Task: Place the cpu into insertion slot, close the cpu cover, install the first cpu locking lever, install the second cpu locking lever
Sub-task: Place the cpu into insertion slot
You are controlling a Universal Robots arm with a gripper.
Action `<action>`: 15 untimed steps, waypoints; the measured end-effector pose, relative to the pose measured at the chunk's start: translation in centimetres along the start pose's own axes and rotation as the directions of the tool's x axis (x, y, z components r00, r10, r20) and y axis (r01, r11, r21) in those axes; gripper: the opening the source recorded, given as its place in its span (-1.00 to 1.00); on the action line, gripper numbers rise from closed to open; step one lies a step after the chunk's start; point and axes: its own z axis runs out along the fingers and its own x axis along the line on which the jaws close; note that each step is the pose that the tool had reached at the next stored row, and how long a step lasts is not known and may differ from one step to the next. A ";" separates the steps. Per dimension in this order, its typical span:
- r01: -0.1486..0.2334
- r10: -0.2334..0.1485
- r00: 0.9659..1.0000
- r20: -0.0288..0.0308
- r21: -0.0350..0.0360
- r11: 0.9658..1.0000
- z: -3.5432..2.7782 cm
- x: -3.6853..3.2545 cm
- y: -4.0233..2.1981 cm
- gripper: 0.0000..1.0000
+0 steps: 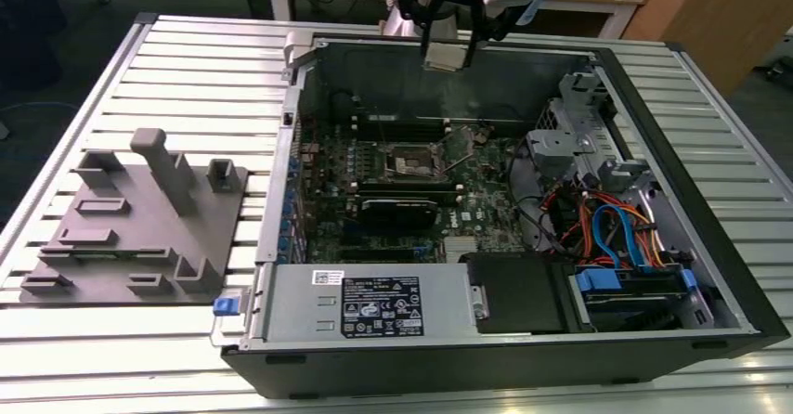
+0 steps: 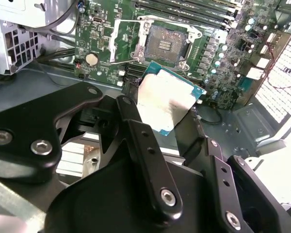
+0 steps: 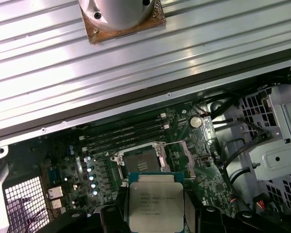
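**CPU HELD ABOVE THE OPEN CASE; SLOT UNCOVERED**

**9 o'clock, exterior view.** A grey fixture plate (image 1: pixel 136 224) with upright blocks lies on the slatted metal worktop (image 1: pixel 149 358). It is just beside the computer case (image 1: pixel 496 358) and does not touch it.

**Centre.** The case lies on its side with the panel off. The green motherboard (image 1: pixel 334 200) faces up. The insertion slot (image 1: pixel 415 161) sits near the middle of the view, slightly toward 12 o'clock. A black rectangular module (image 1: pixel 399 212) lies just beside the slot, on its 6 o'clock side.

**12 o'clock.** The pincer (image 1: pixel 447 38) hangs over the case wall, pinching the cpu (image 1: pixel 444 58). The chip is in the air, well apart from the slot.

- In the second wrist view, black fingers (image 2: pixel 131 116) press on two opposite edges of the chip.
- In both wrist views, the silver-grey top faces the camera.
- In both wrist views, the slot lies beyond the chip with its dark contact field exposed.
- In the second wrist view, the cpu cover (image 2: pixel 114 42) is swung open and stands beside the slot.

**4 o'clock.** Orange and blue cables (image 1: pixel 607 224) run beside the metal drive cage.
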 end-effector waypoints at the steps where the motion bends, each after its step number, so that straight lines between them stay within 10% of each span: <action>1: -0.001 0.001 1.000 0.000 0.000 1.000 0.00 0.00 0.00 0.08; 15: -0.102 0.102 0.995 0.009 -0.002 0.995 0.03 0.00 -0.01 0.08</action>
